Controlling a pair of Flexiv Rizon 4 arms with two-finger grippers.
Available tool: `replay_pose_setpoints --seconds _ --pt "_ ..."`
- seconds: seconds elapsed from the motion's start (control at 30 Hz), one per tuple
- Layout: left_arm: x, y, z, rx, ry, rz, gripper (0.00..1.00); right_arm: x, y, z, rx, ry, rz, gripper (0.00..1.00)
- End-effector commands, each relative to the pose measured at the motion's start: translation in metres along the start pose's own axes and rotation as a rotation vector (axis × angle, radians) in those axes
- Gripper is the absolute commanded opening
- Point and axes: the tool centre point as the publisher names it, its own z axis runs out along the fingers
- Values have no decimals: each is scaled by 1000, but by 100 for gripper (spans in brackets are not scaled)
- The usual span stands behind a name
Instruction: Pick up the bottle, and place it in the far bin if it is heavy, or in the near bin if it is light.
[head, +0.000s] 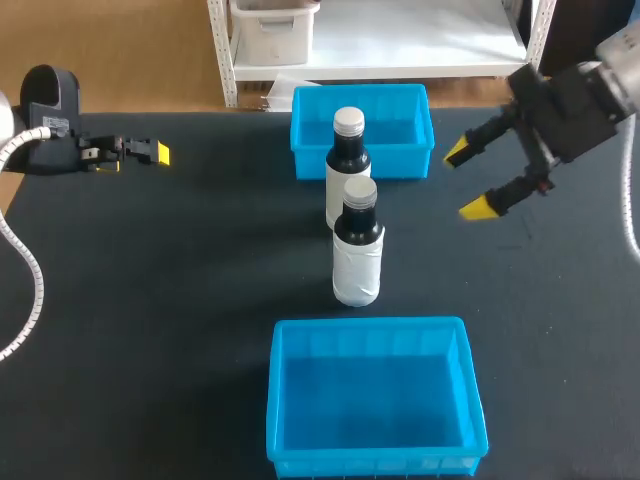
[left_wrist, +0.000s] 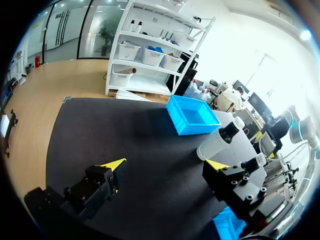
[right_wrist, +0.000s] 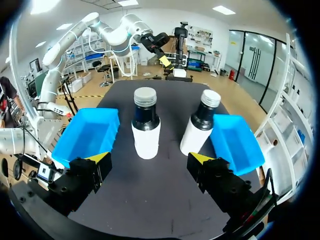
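Observation:
Two dark bottles with white labels and grey caps stand upright mid-table, the nearer bottle (head: 357, 245) just in front of the farther bottle (head: 347, 160). Behind them is the far blue bin (head: 408, 130); the near blue bin (head: 372, 400) lies in front. My right gripper (head: 468, 180) hovers open to the right of the bottles, apart from them. In the right wrist view both bottles (right_wrist: 146, 127) (right_wrist: 200, 125) stand ahead of the open right gripper (right_wrist: 150, 161). My left gripper (head: 150, 152) rests at the far left, and the left wrist view shows it open (left_wrist: 165, 165) and holding nothing.
Both bins hold nothing. The dark tabletop (head: 180, 300) spreads out to the left and right of the bottles. In the left wrist view the far bin (left_wrist: 192, 115) and one bottle (left_wrist: 220, 142) lie ahead of the fingers.

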Motion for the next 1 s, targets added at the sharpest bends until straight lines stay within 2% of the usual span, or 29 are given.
replay_pose_setpoints --seconds 0.03,0.37,0.77,1.0 --pt "0 0 0 0 0 0 100 -6 -5 24 -10 -1 -8 100" --pt "0 0 0 0 0 0 100 -17 -12 55 -12 -34 6 100" --pt "0 0 0 0 0 0 100 -44 6 81 -72 -96 -14 100" --pt "0 0 0 0 0 0 100 -51 9 92 -59 -104 9 100"
